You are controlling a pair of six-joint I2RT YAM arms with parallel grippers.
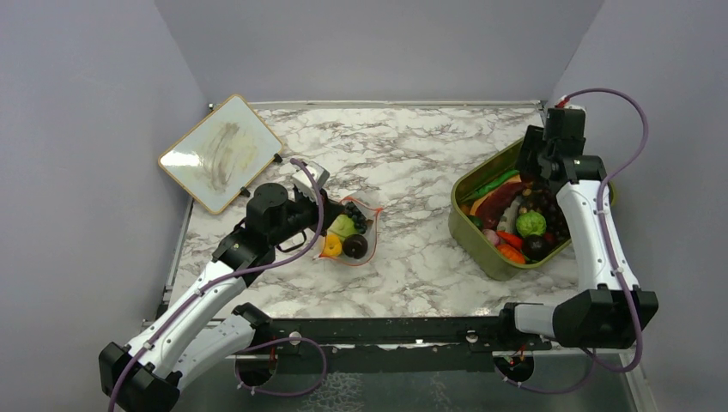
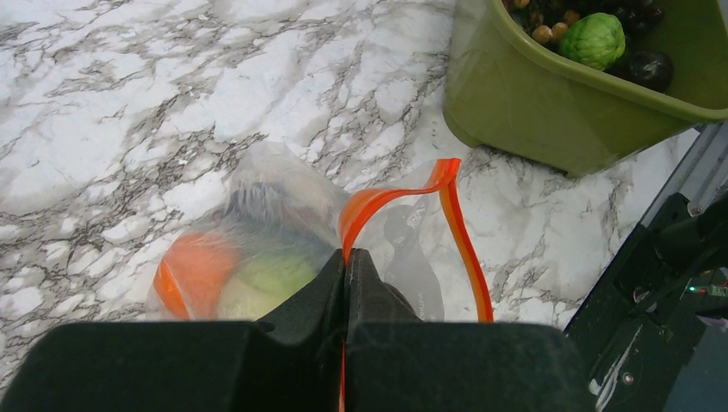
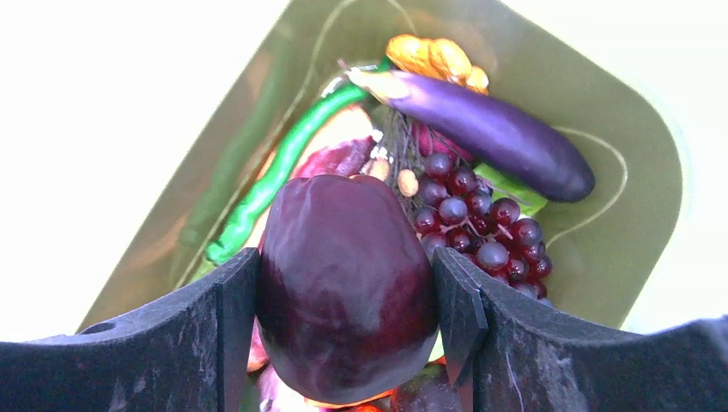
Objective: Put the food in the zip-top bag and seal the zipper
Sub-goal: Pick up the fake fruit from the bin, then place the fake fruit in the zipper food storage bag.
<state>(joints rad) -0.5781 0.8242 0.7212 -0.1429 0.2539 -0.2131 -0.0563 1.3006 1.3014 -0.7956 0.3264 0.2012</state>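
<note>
The clear zip-top bag [image 1: 350,233] lies left of centre on the marble table, holding a light-green ball [image 1: 342,226], an orange piece [image 1: 331,245], a brown round piece [image 1: 354,246] and dark grapes [image 1: 357,215]. My left gripper [image 1: 326,204] is shut on the red-orange zipper [image 2: 455,219] at the middle of one side of the bag's mouth; the strip curls open beyond the gripper [image 2: 348,257]. The orange piece [image 2: 196,268] and green ball [image 2: 270,279] show through the bag [image 2: 266,184]. My right gripper [image 3: 348,279] is shut on a dark maroon plum-like fruit [image 3: 343,249] above the bin.
The olive-green bin [image 1: 468,225] at the right holds more toy food: a purple eggplant [image 3: 498,137], grapes [image 3: 481,227], a green bean [image 3: 283,167] and a green ball [image 1: 530,223]. A white board [image 1: 221,152] leans at the back left. Grey walls enclose the table.
</note>
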